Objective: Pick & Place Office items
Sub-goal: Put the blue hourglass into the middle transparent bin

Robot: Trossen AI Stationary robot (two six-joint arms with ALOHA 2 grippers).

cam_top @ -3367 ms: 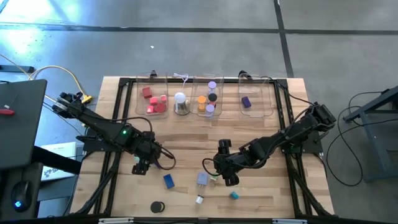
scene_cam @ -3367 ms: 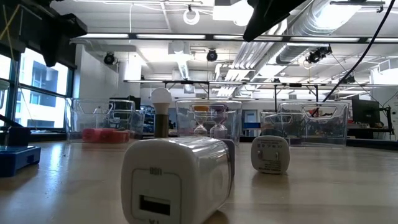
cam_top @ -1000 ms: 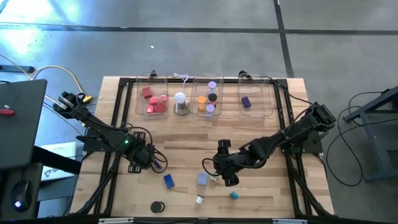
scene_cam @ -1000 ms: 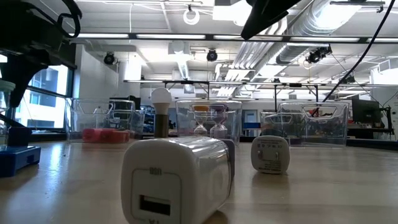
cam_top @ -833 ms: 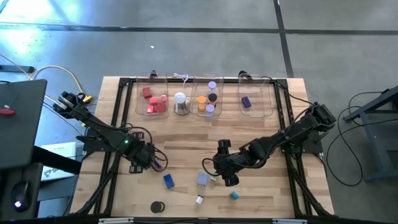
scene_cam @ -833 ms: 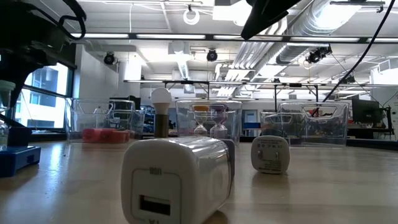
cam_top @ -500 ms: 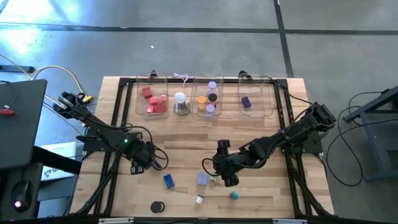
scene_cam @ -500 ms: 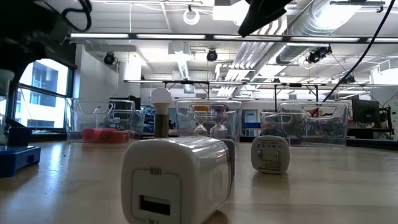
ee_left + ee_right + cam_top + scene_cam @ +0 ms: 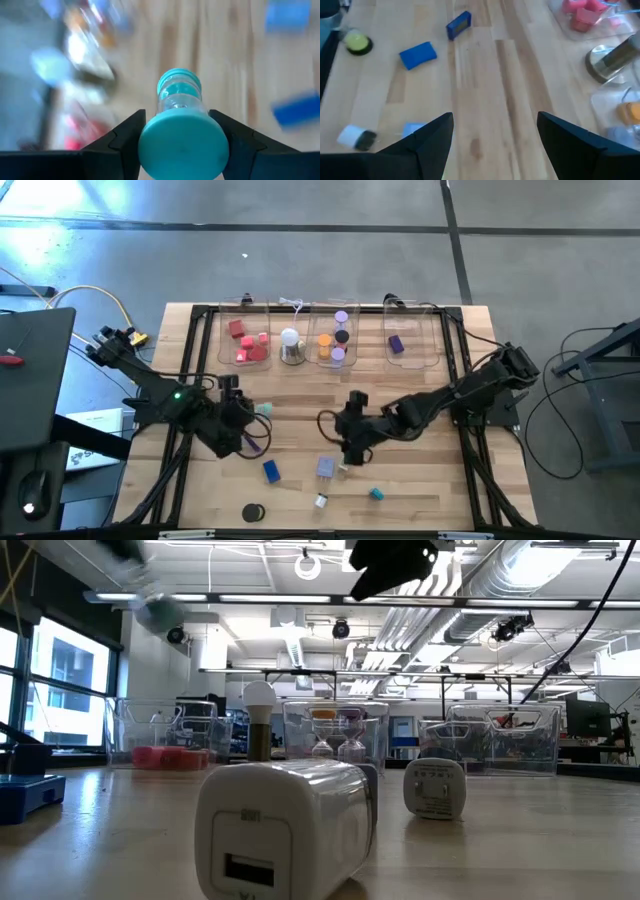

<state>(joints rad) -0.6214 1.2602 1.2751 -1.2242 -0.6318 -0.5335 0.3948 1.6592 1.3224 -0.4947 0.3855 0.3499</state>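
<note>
Left tool was clamped on a teal hourglass-style timer, one end cap seated between the fingers, long axis running straight out along the tool's pointing direction. In the high view the left tool hung above the table, left of centre, with the teal cap showing at its tip.

Key relation: the clear bins lay along the far edge of the table, well apart from the held timer; left arm was the nearer one to the red-item bin, right arm to the middle bin. Judged next step: pass the timer to the right tool above mid-table.

Right tool was spread wide, holding nothing, above mid-table. Loose items near it: blue block, grey-blue piece, small teal piece, white piece, black disc.

Diff vs. 3.4 s ago: left tool was then lower and nearer the front edge, a bit of teal cap visible beside it; now raised w/ timer. Right tool shifted slightly toward the bins.
</note>
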